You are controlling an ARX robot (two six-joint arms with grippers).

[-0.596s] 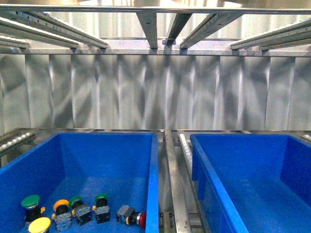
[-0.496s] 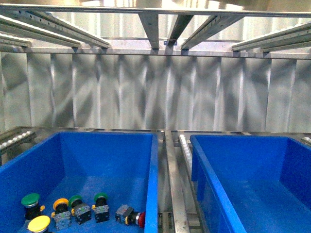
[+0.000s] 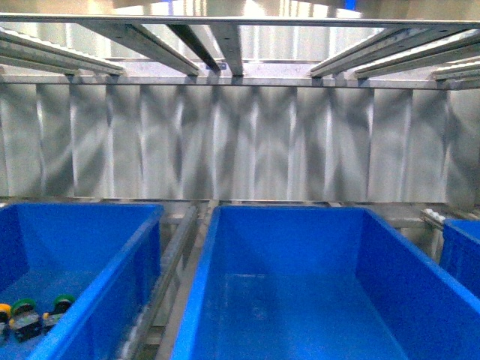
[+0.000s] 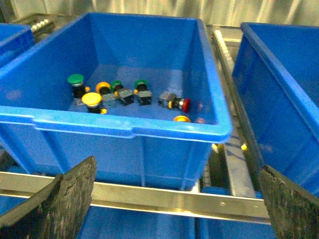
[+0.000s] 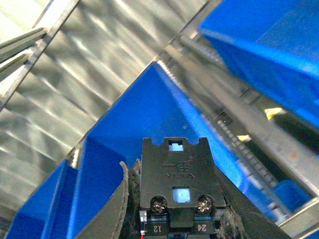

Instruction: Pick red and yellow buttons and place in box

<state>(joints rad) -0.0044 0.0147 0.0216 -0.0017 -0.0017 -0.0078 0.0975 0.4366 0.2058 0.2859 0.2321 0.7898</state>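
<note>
Left bin [image 3: 75, 236]: deep blue plastic, with green-capped switches [image 3: 63, 303] on its floor at the lower left edge of the front view. The left wrist view shows more in it: a yellow button [image 4: 92, 99] near the front wall and a red button [image 4: 179, 104] on its side further along, all loose on the floor. Left gripper [image 4: 177, 169] hangs outside that bin over a steel crossbar [image 4: 164, 196], released, its fingers [image 4: 70, 191] spread wide with nothing between them. A metal rail [image 3: 174, 255] runs between the bins. The middle box [image 3: 289, 240] is right of centre, smooth sloping walls, floor in plain sight. Right gripper [image 5: 174, 209] is clenched on the held button [image 5: 175, 174], black body with two screws facing the camera, cap hidden, so colour can't be told. Right bin [image 3: 461, 251] is only a corner. Corrugated metal wall [image 3: 240, 142] behind, roller rails [image 3: 225, 45] overhead.
</note>
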